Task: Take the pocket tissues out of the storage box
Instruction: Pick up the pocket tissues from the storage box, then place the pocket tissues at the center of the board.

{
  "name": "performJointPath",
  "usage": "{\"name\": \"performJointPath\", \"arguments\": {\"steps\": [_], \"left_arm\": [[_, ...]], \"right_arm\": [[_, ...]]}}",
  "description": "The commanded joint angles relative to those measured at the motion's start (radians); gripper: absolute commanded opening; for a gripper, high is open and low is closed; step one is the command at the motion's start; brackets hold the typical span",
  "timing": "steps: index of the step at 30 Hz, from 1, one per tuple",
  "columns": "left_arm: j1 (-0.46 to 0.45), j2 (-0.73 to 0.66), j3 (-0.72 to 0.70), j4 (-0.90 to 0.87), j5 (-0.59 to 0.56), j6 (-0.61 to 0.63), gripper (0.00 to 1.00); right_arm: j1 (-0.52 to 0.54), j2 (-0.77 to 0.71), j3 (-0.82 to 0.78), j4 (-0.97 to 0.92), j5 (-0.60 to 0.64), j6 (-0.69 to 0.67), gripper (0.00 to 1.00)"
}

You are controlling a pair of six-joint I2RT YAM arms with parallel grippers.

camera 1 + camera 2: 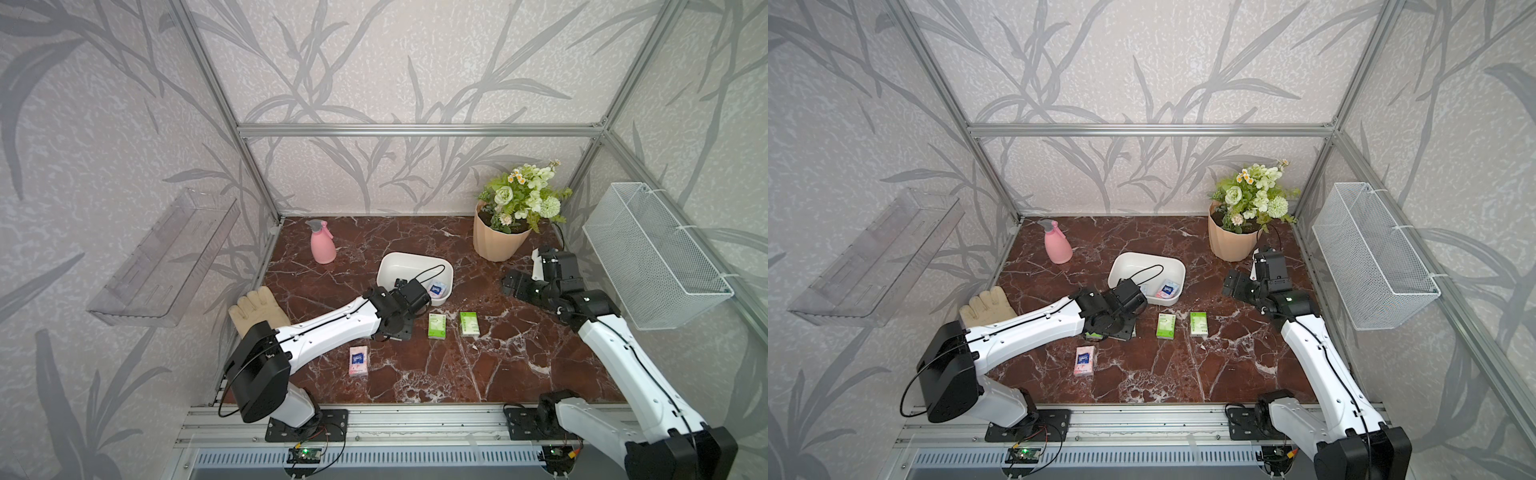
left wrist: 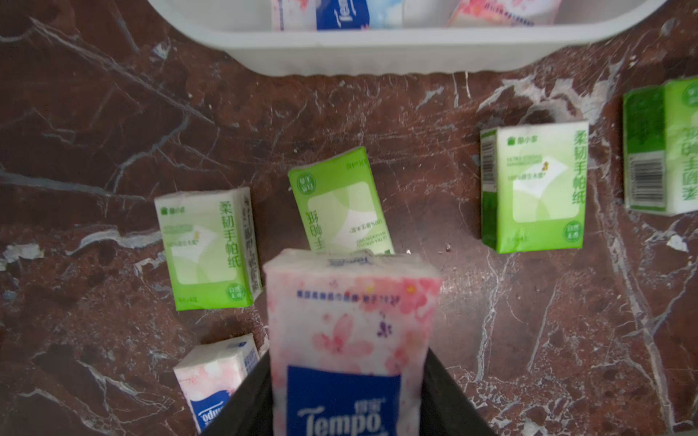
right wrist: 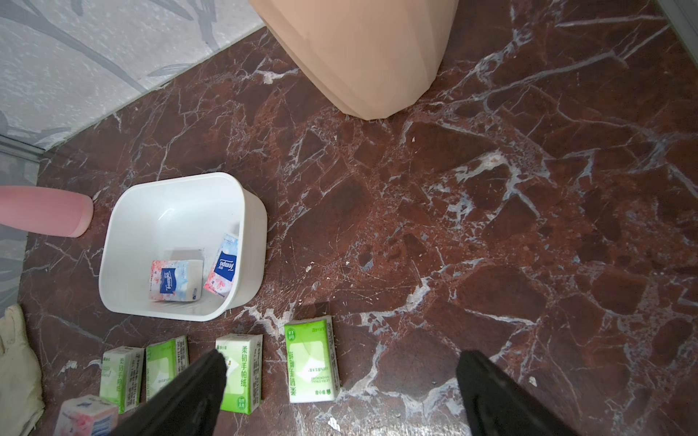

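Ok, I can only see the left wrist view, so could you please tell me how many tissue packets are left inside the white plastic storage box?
Observer: Two are in the shallow white plastic storage box: one dark-blue-labelled pocket tissue packet lying flat, another propped against a wall.
Operator: Thank you. Is the right arm carrying anything?
Observer: No, the right gripper hovers with its jaws wide open and empty, near the peach flower pot.
Operator: And what stands beyond the box?
Observer: A pink plastic spray bottle, upright on the table.
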Motion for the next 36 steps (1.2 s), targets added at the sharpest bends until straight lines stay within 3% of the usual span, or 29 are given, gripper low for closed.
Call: {"name": "performJointPath", "arguments": {"steps": [1, 12, 19, 36], "left_arm": [[-0.024, -0.032, -0.059, 0.023, 0.0, -0.086, 0.53], [-0.039, -0.055, -0.274, 0.239, 0.13, -0.196, 0.52], [-0.05, -0.04, -0.326, 0.289, 0.132, -0.201, 0.53], [-0.07, -0.113, -0.381, 0.275, 0.104, -0.192, 0.77]], "right_arm": [[-0.004, -0.034, -0.017, -0.028, -0.007, -0.006, 0.99], [-0.004, -0.09, -0.025, -0.09, 0.014, -0.007, 0.99], [-0.004, -0.109, -0.025, -0.113, 0.031, -0.016, 0.99], [-0.004, -0.146, -0.055, -0.128, 0.074, -0.018, 0.99]]}}
